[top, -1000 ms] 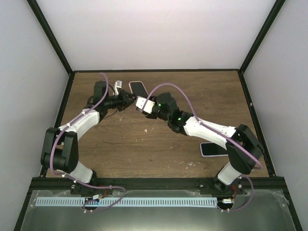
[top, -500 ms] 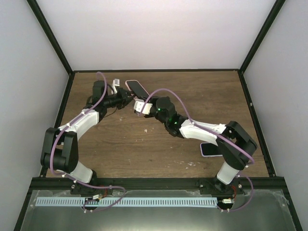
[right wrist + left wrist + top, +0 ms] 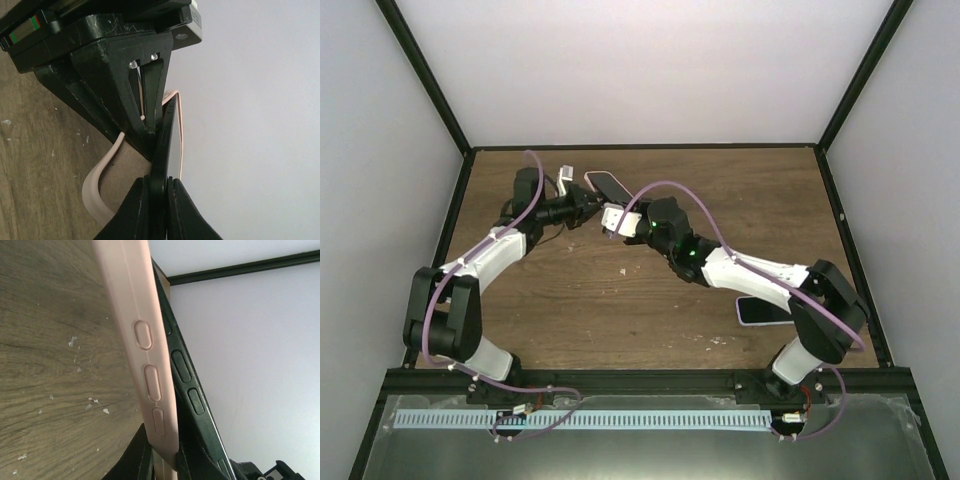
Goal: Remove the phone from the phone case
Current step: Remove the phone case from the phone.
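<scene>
The wooden table (image 3: 620,300) carries little of the work. Both arms reach to its far middle and meet there, so the phone case (image 3: 140,315) is held up off the wood, where each side can be pulled against the other.

The left arm (image 3: 490,250) comes in from the left and the right arm (image 3: 750,270) from the right. Their wrists almost touch, which suits a peel-apart rather than a lift.

The case is a pale pink shell seen edge-on, with three moulded button bumps down its side. The phone (image 3: 187,370), a black slab with its own side buttons, lies against the case but splays away from it along that edge. It appears part-way out rather than seated. In the right wrist view a pink lip of the case curls off to one side of the black body. How much of the phone the far end of the shell grips is hard to tell from these angles.

A second flat handset-like object (image 3: 760,310) lies on the table near the right arm's elbow, well apart from the action.

The left gripper (image 3: 162,456) is closed tight on the pink case edge and anchors the shell. The right gripper (image 3: 157,192) is closed on the black phone edge, placed to draw it free of the case.
</scene>
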`<state>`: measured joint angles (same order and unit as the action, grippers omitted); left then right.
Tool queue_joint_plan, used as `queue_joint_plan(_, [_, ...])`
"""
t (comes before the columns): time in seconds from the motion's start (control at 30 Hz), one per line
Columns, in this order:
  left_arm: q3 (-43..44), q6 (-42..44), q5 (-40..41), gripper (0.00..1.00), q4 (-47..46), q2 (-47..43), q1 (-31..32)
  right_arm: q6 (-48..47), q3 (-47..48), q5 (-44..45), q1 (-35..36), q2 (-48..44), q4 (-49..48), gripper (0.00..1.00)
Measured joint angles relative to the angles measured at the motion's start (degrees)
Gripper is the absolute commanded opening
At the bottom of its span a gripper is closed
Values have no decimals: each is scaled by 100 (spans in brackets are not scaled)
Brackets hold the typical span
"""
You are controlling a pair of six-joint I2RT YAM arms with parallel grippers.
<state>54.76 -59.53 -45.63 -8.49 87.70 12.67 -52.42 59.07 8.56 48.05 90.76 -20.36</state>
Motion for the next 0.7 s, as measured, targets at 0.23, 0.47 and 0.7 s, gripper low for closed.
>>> queue_joint_plan(0.23, [87,350,-146,0,223,-59,31,197,-33,-57,4,-267,306,1])
queue_joint_plan(0.47, [111,756,-225,0,503,-59,79,433,-96,-122,-2,-437,579,1])
queue_joint_plan(0.7, [190,1231,-138,0,879,-57,131,765,-96,-142,-68,-671,855,1])
